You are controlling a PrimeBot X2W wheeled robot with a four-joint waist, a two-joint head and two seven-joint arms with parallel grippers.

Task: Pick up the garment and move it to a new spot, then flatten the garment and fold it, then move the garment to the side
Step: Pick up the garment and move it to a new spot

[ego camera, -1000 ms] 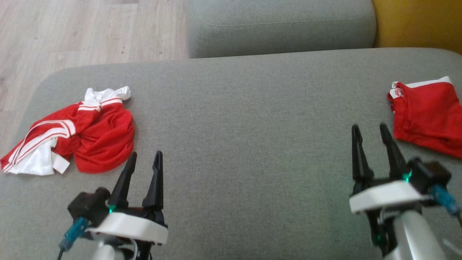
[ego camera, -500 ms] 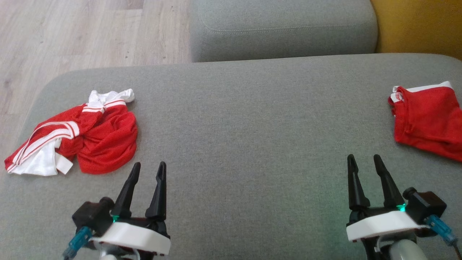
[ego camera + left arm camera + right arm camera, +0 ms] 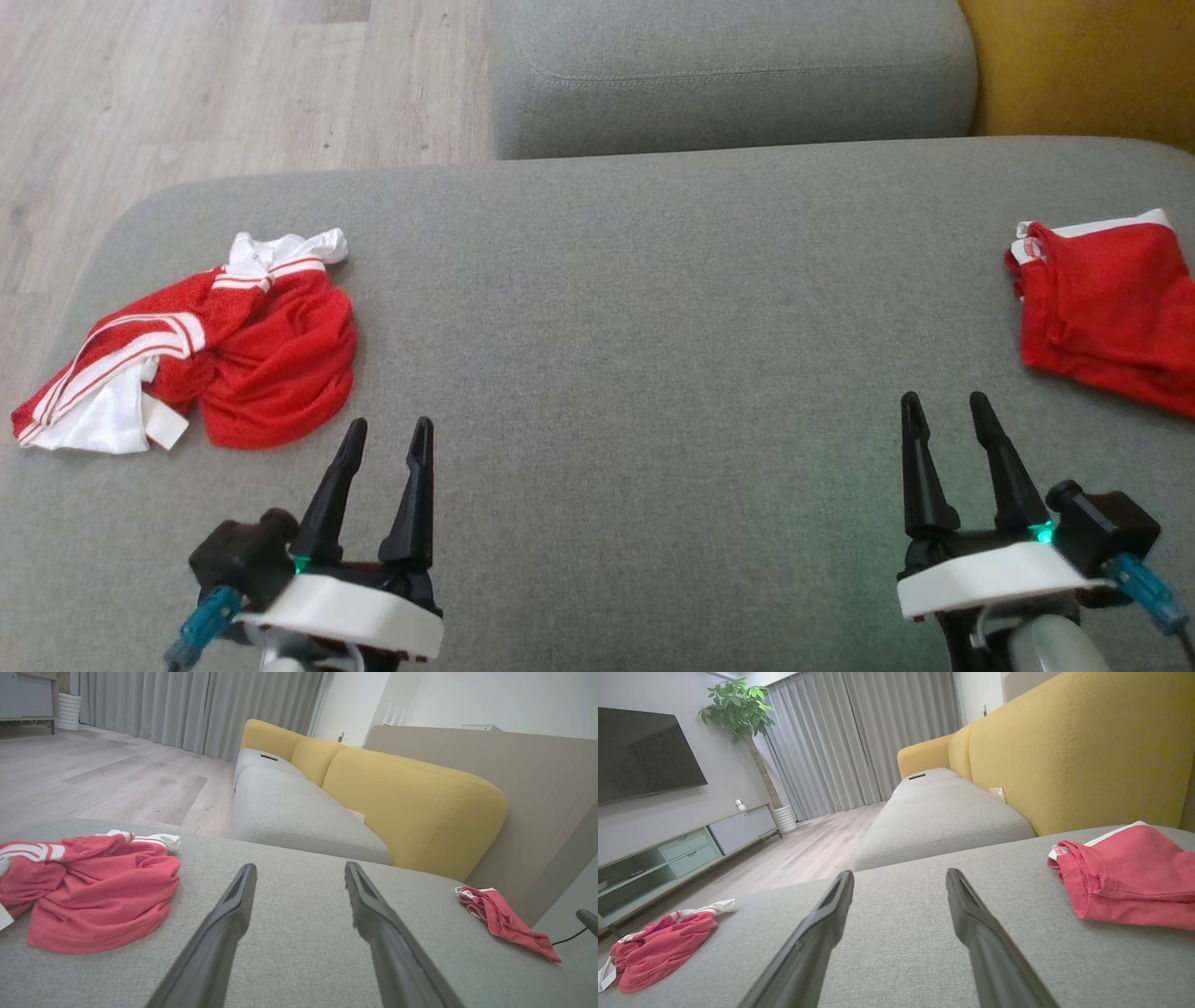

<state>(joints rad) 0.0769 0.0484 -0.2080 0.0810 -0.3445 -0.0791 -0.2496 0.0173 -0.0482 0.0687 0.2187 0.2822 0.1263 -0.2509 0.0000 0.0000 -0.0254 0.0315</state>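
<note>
Left gripper [image 3: 391,425] and right gripper [image 3: 942,399]: black tapered fingers [image 3: 327,504], white shell [image 3: 345,607], green LED [image 3: 301,565]; black block [image 3: 241,558] with blue plug [image 3: 203,618] at 9 and 3 o'clock respectively.

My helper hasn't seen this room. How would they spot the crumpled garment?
Start at the large grey cushion. Near its left edge lies the crumpled garment, ahead and left of the left gripper. Unlike the neater red garment at the right edge, it is bunched with white stripes.

Left gripper [image 3: 390,425] and right gripper [image 3: 943,399] point forward, well apart from each other, fingers spread, nothing between them. Just behind each pair of fingers sits a white cuff [image 3: 341,611], a dark block on its outer side.
</note>
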